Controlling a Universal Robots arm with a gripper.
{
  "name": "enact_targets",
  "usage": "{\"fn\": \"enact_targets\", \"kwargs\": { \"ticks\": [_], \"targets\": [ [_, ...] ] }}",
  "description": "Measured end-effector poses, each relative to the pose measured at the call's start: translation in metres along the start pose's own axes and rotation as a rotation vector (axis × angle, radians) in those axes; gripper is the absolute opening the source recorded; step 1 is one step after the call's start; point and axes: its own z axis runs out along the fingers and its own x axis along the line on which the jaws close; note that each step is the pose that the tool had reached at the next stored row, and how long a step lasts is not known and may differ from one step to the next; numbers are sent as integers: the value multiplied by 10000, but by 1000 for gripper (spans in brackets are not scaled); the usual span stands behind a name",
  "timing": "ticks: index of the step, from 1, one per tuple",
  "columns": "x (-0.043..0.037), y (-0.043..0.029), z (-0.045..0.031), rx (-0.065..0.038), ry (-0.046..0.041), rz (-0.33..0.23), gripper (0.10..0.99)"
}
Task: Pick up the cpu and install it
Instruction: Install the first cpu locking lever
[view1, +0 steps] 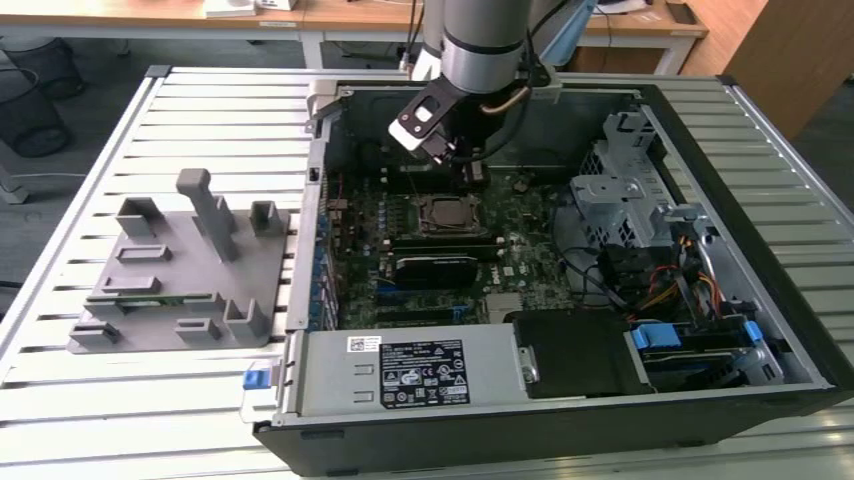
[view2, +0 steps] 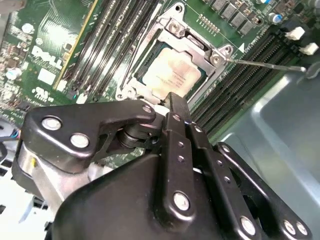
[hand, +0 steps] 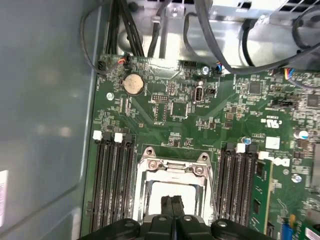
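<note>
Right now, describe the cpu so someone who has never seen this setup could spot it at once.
Look inside the open computer case, at the green motherboard on its floor. Near the board's middle sits a silver metal frame; the cpu is the pale square plate within it, unlike the long black slots alongside.

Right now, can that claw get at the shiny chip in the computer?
Probably yes: the claw hangs close over the cpu with nothing between, though a metal frame borders the cpu's edges.

The fingers (hand: 166, 207), pressed together, sit over the cpu (hand: 172, 189) lying in its socket (hand: 150, 167) between memory slots (hand: 112, 185).
</note>
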Motion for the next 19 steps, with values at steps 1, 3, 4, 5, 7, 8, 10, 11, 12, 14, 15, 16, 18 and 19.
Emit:
{"fn": "enact_targets", "kwargs": {
  "ticks": [1, 3, 4, 5, 7, 8, 10, 11, 12, 14, 15, 16, 18, 19],
  "targets": [
    [2, 0, -33, -12, 0, -1, 114],
    [5, 1, -95, -36, -2, -2, 114],
    [6, 2, -127, -47, -3, -2, 114],
    [8, 2, -160, -57, -4, -3, 114],
    [11, 3, -238, -65, -4, -4, 114],
    [13, 4, -277, -67, -5, -3, 114],
    [16, 4, -341, -69, -6, -4, 114],
    [17, 4, -361, -69, -6, -4, 114],
    [17, 4, -368, -69, -6, -17, 114],
    [18, 4, -367, -60, 0, -245, 114],
    [18, 4, -368, -51, 2, -424, 114],
    [18, 4, -368, -42, 4, -604, 114],
    [18, 4, -368, -24, 10, -968, 114],
    [18, 4, -368, -15, 13, -1148, 114]
  ]
}}
